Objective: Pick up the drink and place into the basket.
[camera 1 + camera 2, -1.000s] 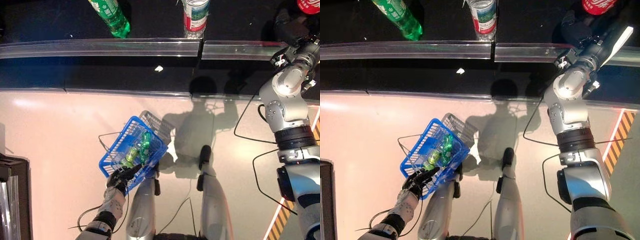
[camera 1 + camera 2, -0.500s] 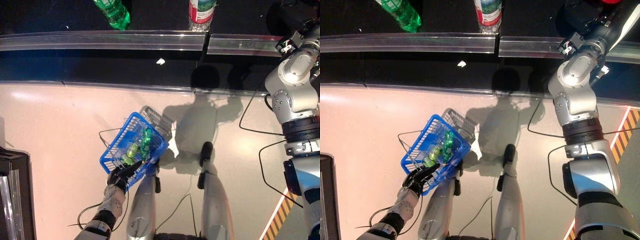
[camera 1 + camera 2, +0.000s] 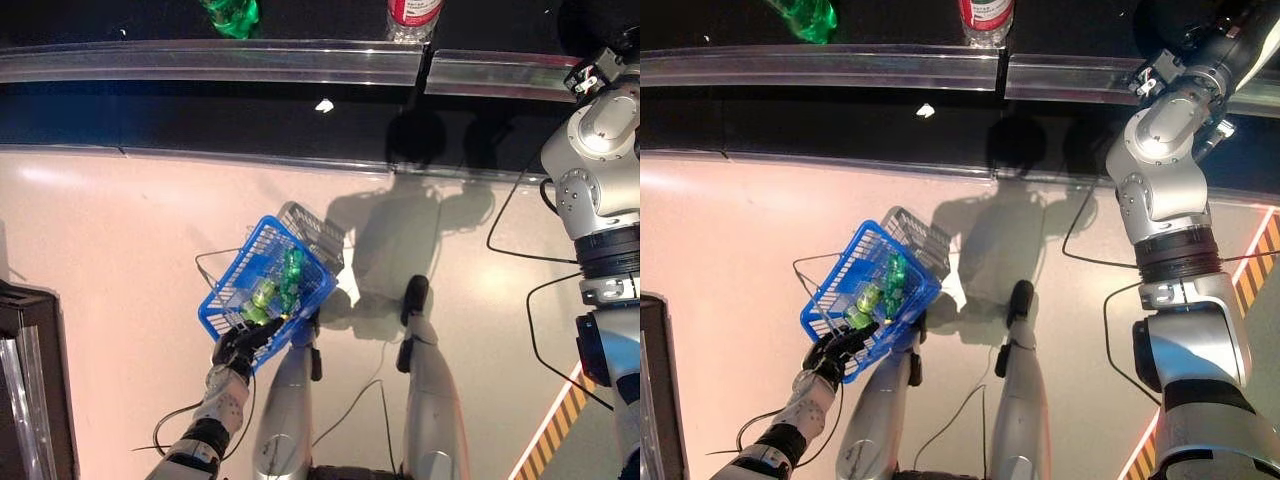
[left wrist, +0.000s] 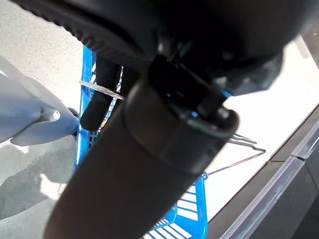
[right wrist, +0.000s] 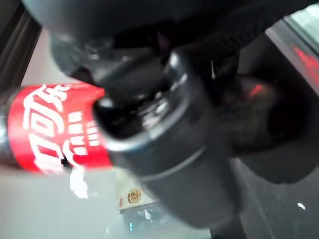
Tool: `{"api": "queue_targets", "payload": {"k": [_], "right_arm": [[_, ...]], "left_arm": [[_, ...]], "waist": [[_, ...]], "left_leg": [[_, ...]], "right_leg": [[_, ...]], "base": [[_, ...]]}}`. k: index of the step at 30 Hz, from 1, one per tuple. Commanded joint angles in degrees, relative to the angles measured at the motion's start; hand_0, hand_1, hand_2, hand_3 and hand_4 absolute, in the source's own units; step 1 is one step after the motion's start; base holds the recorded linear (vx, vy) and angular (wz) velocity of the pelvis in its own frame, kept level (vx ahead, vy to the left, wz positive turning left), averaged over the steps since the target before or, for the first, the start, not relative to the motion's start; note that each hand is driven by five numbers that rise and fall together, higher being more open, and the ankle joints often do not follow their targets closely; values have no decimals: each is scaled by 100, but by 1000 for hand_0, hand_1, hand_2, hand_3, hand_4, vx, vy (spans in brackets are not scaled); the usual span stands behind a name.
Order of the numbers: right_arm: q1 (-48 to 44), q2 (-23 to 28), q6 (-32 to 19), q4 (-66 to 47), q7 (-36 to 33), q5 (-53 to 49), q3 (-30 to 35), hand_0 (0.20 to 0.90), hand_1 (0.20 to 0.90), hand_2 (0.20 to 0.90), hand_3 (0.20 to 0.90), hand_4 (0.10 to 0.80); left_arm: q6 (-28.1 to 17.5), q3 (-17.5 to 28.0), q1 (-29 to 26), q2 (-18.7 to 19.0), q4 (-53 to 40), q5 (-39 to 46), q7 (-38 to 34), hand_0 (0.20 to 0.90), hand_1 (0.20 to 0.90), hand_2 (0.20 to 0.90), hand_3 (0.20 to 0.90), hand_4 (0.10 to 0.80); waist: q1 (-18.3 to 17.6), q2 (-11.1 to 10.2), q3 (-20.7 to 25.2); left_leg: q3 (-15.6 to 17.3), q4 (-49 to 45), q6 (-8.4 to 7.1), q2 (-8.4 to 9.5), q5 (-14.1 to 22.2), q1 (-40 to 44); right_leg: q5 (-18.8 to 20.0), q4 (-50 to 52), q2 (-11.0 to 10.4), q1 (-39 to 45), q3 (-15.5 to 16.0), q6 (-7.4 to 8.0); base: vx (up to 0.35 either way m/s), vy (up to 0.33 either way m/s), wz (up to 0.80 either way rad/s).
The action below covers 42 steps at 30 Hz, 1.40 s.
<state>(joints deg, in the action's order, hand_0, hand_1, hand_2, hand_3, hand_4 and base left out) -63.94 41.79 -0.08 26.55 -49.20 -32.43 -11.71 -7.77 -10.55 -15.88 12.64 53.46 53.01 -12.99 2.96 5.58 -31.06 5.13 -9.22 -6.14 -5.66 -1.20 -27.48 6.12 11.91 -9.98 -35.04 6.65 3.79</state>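
From the head views the left hand grips the near rim of the blue basket holding green bottles, its wrist view shows fingers hooked over the rim, and the right wrist view shows the right hand closing on a red-labelled drink.

A clear bottle with a red label stands on the dark shelf beyond the pale floor.

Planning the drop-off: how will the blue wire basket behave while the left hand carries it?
The blue wire basket looks stiff and probably light. Held at one end by the left hand, it hangs tilted, so it may swing. The green bottles inside could roll and shift its balance.
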Motion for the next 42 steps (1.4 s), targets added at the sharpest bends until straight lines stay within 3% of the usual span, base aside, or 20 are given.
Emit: {"api": "queue_targets", "payload": {"k": [1,17,30,42], "right_arm": [[-914,833,-558,-350,11,151,-333,300,300,300,200,100],[-731,841,-862,-835,168,419,-146,300,300,300,200,100],[662,425,-692,-2615,626,1264,617,300,300,300,200,100],[2358,-225,-968,-3585,1817,986,1087,300,300,300,200,100]], "left_arm": [[-132,-158,1025,566,35,120,-161,300,300,300,200,100],[-563,-82,996,520,-138,253,76,300,300,300,200,100],[-1000,289,942,395,-828,319,44,300,300,300,200,100],[-1311,535,1192,411,-1575,-221,169,300,300,300,200,100]], "waist": [[10,250,127],[-122,225,127],[-324,116,127],[-334,-154,443]], "left_leg": [[-331,-128,-8,-155,-514,-241],[-249,-717,26,-35,-299,-222],[39,-911,61,-38,-20,395],[50,-944,118,-18,171,1130]], "right_leg": [[-707,647,279,-28,101,-140],[-676,526,162,196,46,-147],[-727,490,-33,894,40,-75],[-845,460,-114,1799,95,-130]], "base": [[-39,46,-1],[-81,56,0],[-62,90,-1],[12,16,2]]}}
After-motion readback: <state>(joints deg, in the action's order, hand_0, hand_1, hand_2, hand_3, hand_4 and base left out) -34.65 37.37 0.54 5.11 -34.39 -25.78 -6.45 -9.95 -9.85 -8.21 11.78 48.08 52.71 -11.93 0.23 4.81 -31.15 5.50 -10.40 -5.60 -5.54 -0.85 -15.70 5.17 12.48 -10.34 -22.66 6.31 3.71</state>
